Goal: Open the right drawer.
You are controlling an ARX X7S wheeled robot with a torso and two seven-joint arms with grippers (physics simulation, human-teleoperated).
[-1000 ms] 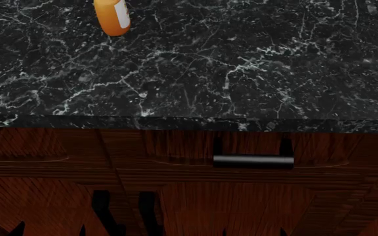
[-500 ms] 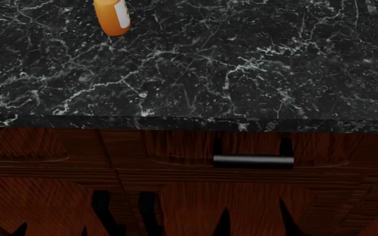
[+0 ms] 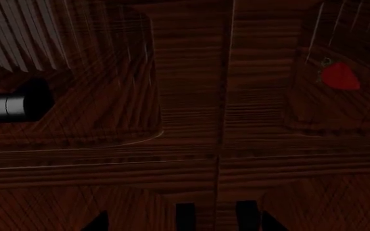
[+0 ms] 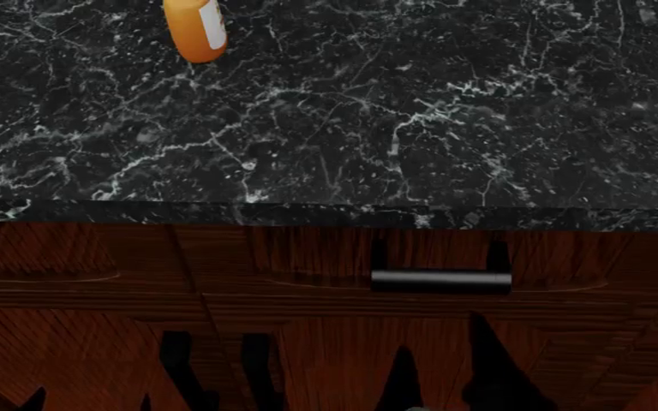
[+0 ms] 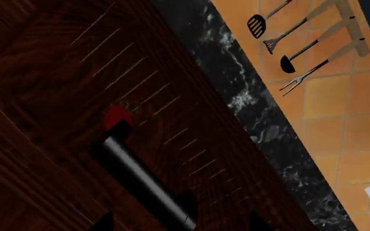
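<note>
The right drawer (image 4: 306,257) is dark red-brown wood and sits shut under the marble counter edge. Its silver bar handle (image 4: 441,277) rests on two black posts. My right gripper (image 4: 445,381) is open, just below the handle, its two dark fingertips (image 4: 492,368) pointing up at it. In the right wrist view the handle (image 5: 143,180) runs between the open fingertips, not touched, with the red spot (image 5: 116,117) at its far end. My left gripper (image 4: 89,402) is open and empty at the lower left. The left wrist view shows the red spot (image 3: 339,77) on the right drawer's panel.
An orange bottle (image 4: 195,28) stands on the black marble counter (image 4: 363,111). The left drawer's handle end (image 3: 2,105) shows beside the drawer seam. Vertical black cabinet door handles (image 4: 175,360) lie below the drawers. Utensils (image 5: 288,33) hang on the orange tiled wall.
My right gripper's fingertips have risen in the head view, closer to the silver handle. The left gripper and the drawer have not moved.
</note>
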